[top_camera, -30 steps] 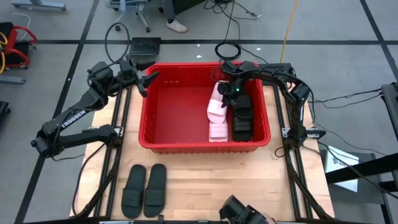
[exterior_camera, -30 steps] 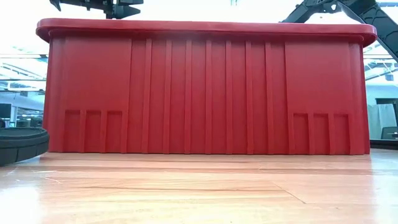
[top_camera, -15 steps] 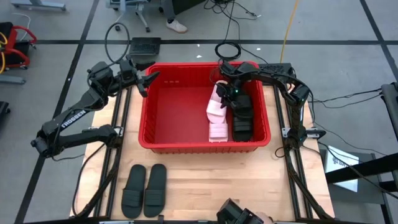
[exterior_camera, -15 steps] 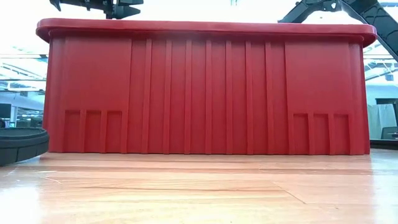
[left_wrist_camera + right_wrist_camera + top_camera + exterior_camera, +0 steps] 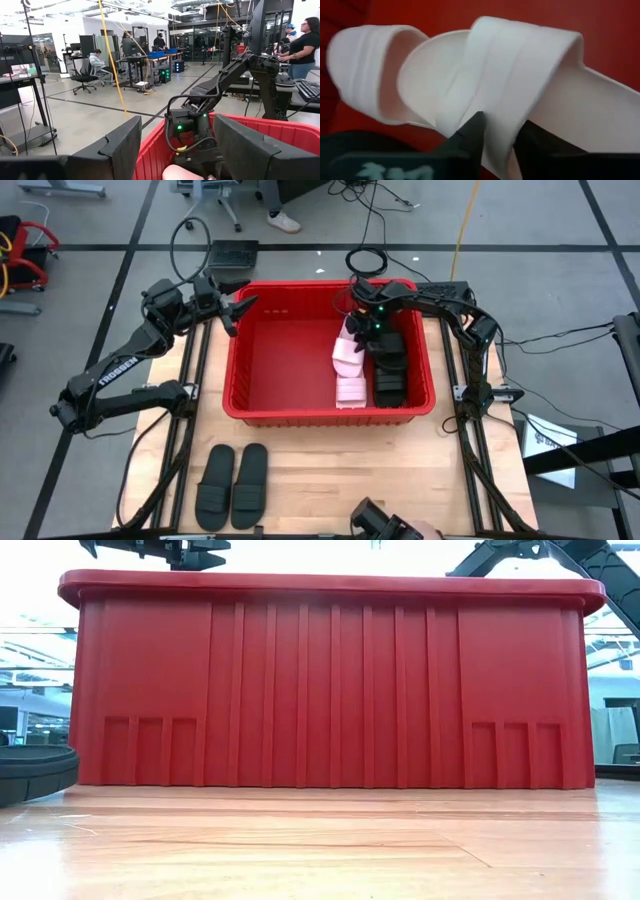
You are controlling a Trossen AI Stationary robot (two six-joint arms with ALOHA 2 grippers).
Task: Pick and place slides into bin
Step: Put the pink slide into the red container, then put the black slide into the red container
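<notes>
Right gripper: the two dark fingers straddle the strap of a pale pink slide, a narrow gap between them with the strap edge in it. Whether they are pressing on it or have let go, I cannot tell. In the high view this gripper hangs inside the bin, at about 1 o'clock from the bin's centre, over the upper pink slide.

Contents: a second pink slide lies just below the first, and two black slides are stacked along the 3 o'clock wall. Two more black slides remain on the table at 7 o'clock, well apart from the bin.

Left gripper: jaws apart, empty, hovering at the bin's 10 o'clock corner.

Risks, as judged:
- A finger still hooked under the strap would drag the slide upward on withdrawal and could tip it against the wall or over the rim.
- The pink slide rests tilted on its neighbour; it may roll when released.
- The left arm sits close to the rim; a low approach could knock the bin.
</notes>
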